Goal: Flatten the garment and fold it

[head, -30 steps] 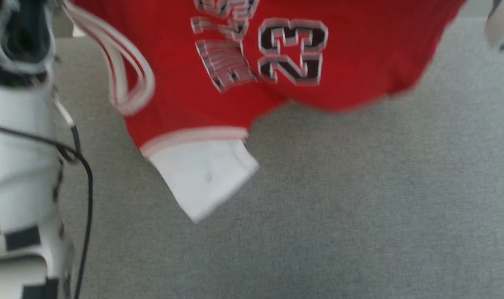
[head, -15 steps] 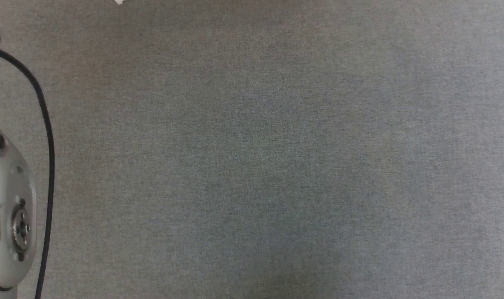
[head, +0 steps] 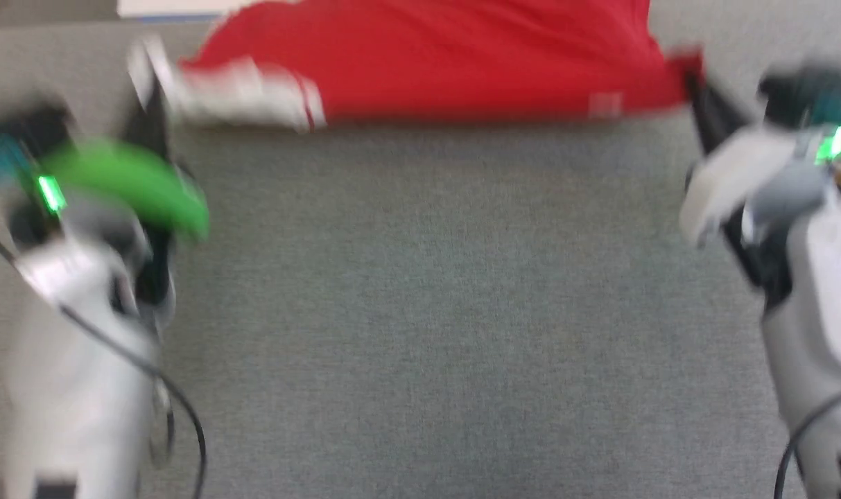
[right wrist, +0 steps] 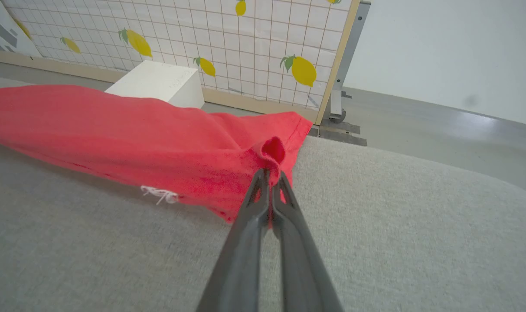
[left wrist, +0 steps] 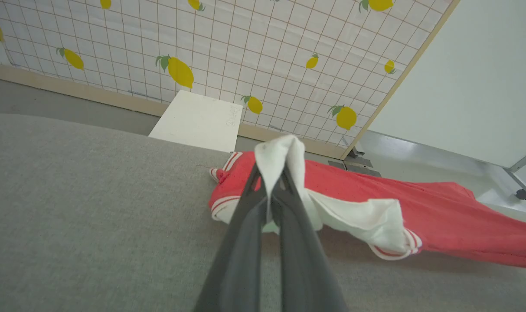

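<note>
left tool [left wrist: 272,190] is clamped on sleeve [left wrist: 358,216], right tool [right wrist: 271,177] on hem [right wrist: 273,151] | garment [head: 448,62] is to be pulled taut, laid evenly on surface [head: 420,312]

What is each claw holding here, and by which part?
Both hold the garment: the left claw pinches its white sleeve, the right claw a red corner by the hem.

Readable text: none I can make out. On the garment [right wrist: 115,125], a small white mark [right wrist: 160,195] near the hem, too fine to read. On the white box [left wrist: 193,123], a faint grey scrawl [left wrist: 233,117], illegible in both wrist views.
</note>
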Motion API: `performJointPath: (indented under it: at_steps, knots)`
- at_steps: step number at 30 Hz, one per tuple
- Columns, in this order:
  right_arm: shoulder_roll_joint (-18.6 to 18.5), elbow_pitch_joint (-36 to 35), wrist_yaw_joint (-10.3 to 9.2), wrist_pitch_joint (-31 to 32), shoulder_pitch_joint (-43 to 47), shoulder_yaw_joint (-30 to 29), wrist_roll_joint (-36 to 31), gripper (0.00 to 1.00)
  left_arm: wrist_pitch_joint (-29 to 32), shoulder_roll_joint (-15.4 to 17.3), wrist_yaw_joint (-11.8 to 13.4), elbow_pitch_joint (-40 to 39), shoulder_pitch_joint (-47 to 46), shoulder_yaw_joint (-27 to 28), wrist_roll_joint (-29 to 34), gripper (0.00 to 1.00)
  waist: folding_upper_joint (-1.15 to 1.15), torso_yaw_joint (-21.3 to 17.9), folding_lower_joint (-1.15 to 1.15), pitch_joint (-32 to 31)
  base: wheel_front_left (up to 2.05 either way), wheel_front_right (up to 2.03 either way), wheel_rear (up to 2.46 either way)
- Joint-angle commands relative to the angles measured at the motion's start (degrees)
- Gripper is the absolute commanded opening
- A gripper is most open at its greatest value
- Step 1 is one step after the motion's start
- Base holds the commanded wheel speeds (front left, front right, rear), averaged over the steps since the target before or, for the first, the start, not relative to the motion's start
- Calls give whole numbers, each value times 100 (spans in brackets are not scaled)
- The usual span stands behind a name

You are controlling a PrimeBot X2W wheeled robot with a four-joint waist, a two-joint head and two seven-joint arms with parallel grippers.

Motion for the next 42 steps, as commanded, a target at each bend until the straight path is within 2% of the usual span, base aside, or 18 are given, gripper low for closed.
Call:
performJointPath:
  at_steps: [1,5,11,20,26,30,34,38,42]
  knots:
    - [-25,-120,-10,56,379,-37,49,0,116,25,92,-164,499,-29,-62,0,0,177,0,-614,0,0,0]
    - [-9,-424,-10,211,1295,-182,125,0,497,29,291,-631,1718,-112,-168,0,0,259,0,-915,0,0,0]
    - [211,-1018,-10,353,2613,-553,419,0,1079,17,635,-1316,3329,-189,-400,0,0,373,0,-1250,0,0,0]
    - [595,-1654,-10,588,4015,-1068,137,0,1897,115,856,-1905,4662,-465,-619,0,0,464,0,-1481,0,0,0]
    - [757,-2051,-10,1133,4815,-1171,111,0,2202,224,1086,-2353,5377,-515,-674,0,0,424,0,-1631,0,0,0]
    - [803,-2246,-10,1004,5111,-1210,150,0,1819,124,1014,-2660,5517,-524,-605,0,0,413,0,-1716,0,0,0]
    - [808,-2319,-10,188,5225,-1068,58,0,943,72,928,-2731,5287,-500,-130,0,0,393,0,-1740,0,0,0]
    - [819,-2153,-10,-526,5147,-910,15,0,168,-175,898,-2629,4920,-511,145,0,0,320,0,-1705,0,0,0]
    - [797,-2004,-10,-767,4922,-734,-10,0,-392,-218,950,-2442,4488,-562,575,0,0,233,0,-1644,0,0,0]
